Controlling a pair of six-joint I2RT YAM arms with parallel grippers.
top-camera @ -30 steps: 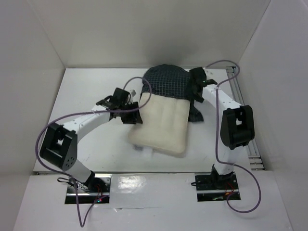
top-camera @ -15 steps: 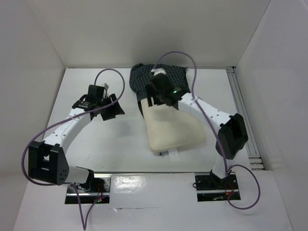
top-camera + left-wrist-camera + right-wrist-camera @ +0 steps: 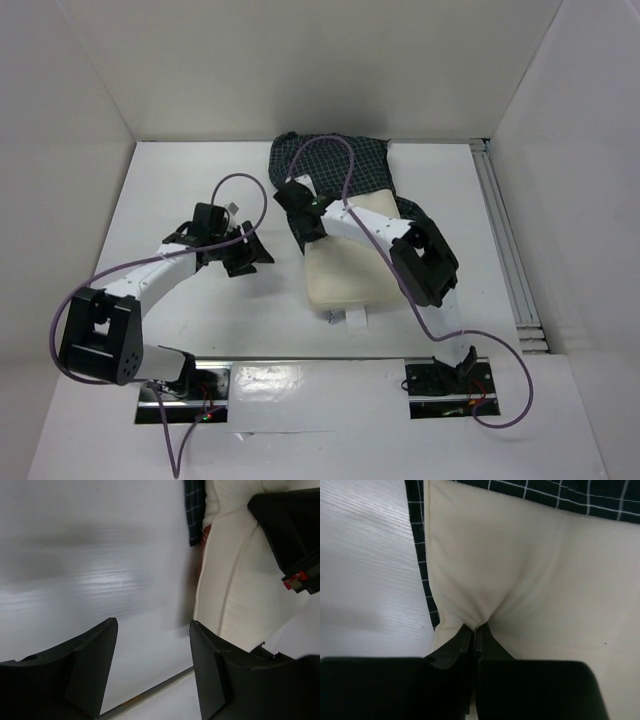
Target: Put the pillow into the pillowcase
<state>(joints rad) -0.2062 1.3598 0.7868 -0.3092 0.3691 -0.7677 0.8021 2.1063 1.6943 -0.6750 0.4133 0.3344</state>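
Note:
The cream pillow (image 3: 350, 275) lies mid-table, its far end against the dark checked pillowcase (image 3: 330, 160) bunched at the back. My right gripper (image 3: 300, 218) sits at the pillow's far left corner, its arm stretched across the pillow. In the right wrist view the gripper (image 3: 476, 630) is shut, pinching a fold of the pillow (image 3: 530, 570); pillowcase (image 3: 560, 492) shows beyond and along the left edge. My left gripper (image 3: 252, 255) hovers open just left of the pillow. In the left wrist view the gripper (image 3: 152, 650) holds nothing, and the pillow (image 3: 235, 580) and pillowcase edge (image 3: 195, 510) lie to the right.
White walls close the table on three sides. A metal rail (image 3: 505, 240) runs along the right edge. Purple cables (image 3: 345, 165) loop over both arms. A small white tag (image 3: 350, 318) sticks out from the pillow's near edge.
My right gripper came across from the pillowcase's right side to the pillow's far left corner and shut on it. The left gripper drew off the pillow's left edge, staying open.

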